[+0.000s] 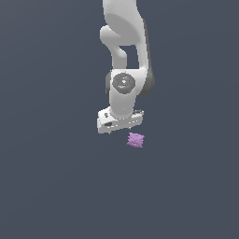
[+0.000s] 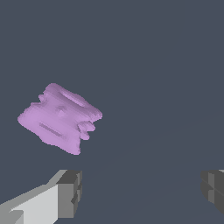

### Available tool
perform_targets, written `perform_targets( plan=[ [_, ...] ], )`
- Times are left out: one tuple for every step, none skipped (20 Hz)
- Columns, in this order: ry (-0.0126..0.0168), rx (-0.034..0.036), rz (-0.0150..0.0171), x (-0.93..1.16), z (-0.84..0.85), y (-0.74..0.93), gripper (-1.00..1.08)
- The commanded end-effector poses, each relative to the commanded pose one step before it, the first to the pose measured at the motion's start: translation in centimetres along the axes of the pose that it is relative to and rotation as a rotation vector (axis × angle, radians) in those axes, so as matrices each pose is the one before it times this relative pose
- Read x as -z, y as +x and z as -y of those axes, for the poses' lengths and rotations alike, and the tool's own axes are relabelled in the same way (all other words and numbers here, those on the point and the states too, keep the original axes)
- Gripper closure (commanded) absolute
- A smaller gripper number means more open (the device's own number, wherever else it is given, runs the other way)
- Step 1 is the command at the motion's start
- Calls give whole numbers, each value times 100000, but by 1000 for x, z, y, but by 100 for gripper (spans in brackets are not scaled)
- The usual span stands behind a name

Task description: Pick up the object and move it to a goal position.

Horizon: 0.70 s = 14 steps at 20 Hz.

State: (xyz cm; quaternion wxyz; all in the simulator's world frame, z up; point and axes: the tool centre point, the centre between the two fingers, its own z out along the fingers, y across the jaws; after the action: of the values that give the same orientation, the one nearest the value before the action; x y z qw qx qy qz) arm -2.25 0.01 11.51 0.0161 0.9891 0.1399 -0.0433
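Note:
The object [image 1: 136,139] is a small light-purple lumpy block lying on the dark grey floor. In the exterior view it sits just below the white gripper [image 1: 119,129] and toward that view's right. The wrist view shows the object [image 2: 59,117] large and whole, apart from both fingers and outside the gap between them. One grey fingertip [image 2: 70,194] and the other [image 2: 214,189] stand wide apart, so the gripper [image 2: 142,191] is open and holds nothing. In the exterior view the fingers are mostly hidden under the hand.
The white arm [image 1: 125,56] comes down from the top of the exterior view. The flat dark grey floor [image 1: 51,186] surrounds the object on every side.

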Motion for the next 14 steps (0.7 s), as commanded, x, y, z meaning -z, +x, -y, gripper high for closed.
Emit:
perform_targets(
  plan=[
    [-105, 7101, -500, -226, 521, 261, -92],
    [-49, 3181, -233, -98, 224, 132, -92],
    [-51, 3238, -240, -99, 226, 141, -92],
    [-53, 3238, -244, -98, 223, 148, -92],
    [-55, 3238, -247, -96, 220, 154, -92],
    [-57, 3238, -251, -95, 217, 161, -92],
    [-59, 3237, -254, -94, 213, 167, -92],
    [-62, 3236, -258, -93, 209, 173, -92],
    [-64, 3237, -262, -92, 206, 180, -92],
    [-67, 3235, -266, -90, 202, 186, -92],
    [-71, 3236, -269, -89, 198, 193, -92],
    [-74, 3235, -273, -88, 193, 199, -92],
    [-78, 3234, -277, -87, 188, 204, -92],
    [-83, 3233, -281, -86, 183, 210, -92]
  ],
)
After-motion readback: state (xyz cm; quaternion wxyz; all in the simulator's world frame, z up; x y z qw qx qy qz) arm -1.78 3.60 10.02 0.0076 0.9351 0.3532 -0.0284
